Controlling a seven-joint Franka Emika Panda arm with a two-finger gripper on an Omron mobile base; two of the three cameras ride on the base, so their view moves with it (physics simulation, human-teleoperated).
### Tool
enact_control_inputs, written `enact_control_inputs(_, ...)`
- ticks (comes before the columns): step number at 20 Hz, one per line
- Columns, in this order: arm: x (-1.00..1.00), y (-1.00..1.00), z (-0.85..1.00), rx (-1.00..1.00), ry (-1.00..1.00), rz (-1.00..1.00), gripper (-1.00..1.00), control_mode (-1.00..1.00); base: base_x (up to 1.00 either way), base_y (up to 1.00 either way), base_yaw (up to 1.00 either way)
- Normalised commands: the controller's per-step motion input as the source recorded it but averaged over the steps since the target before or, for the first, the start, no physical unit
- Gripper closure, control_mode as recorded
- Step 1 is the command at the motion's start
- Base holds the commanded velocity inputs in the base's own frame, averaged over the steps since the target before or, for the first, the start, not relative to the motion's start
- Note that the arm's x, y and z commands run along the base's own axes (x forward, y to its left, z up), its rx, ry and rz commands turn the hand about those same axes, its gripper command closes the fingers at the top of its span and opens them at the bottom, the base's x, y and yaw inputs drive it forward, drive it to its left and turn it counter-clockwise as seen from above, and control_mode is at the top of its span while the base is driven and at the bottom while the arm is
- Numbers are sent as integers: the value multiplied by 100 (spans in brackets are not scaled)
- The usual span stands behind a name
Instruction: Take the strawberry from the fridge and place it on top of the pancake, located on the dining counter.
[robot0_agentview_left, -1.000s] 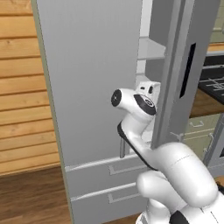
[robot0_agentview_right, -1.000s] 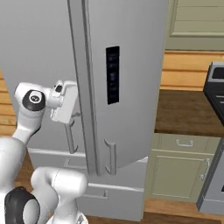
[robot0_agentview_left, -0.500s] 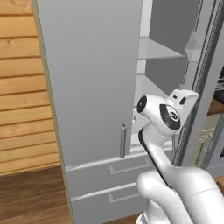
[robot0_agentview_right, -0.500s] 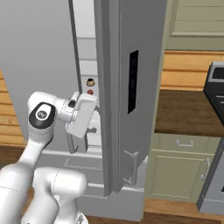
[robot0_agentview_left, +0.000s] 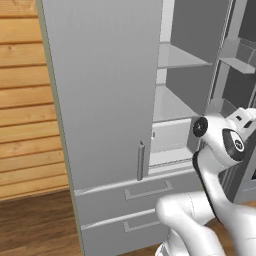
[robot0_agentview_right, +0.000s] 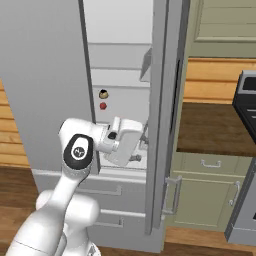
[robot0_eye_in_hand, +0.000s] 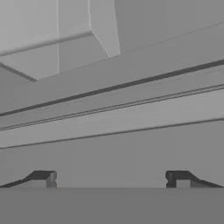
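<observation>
Fridge (robot0_agentview_right: 50, 85) right door is swung wide, interior exposed, but I'd call the step in hand still pushing that door open. The strawberry is the tiny red berry on a pale shelf (robot0_agentview_right: 120, 111) at the back of the right compartment, just below a small brownish-yellow object with a dark top (robot0_agentview_right: 104, 93) (don't grab that one). Gripper (robot0_agentview_right: 137, 146) sits low at the door opening, below and right of the berry; fingers (robot0_eye_in_hand: 43, 178) are spread wide with nothing between them, facing grey fridge surfaces. To do the reach well afterwards: raise the hand to shelf height first, then go straight in, keeping the wrist off the door edge (robot0_agentview_right: 160, 115) on its right. Centre the berry between the fingers before closing; it's small and round, so an off-centre pinch will likely squirt it away. Close gently and approach level to avoid nudging the neighbour above.
</observation>
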Motion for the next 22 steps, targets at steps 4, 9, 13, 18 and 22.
enact_control_inputs(4,0,-83,0,7,-22,0,-100,-100,0,0,0)
enact_control_inputs(9,1,-54,0,10,-5,4,-100,-100,0,0,0)
enact_control_inputs(13,22,-30,0,12,0,1,-100,-100,0,0,0)
enact_control_inputs(18,-19,61,3,1,-2,-2,-100,-100,0,0,0)
enact_control_inputs(22,-7,100,-1,29,0,-2,-100,-100,0,0,0)
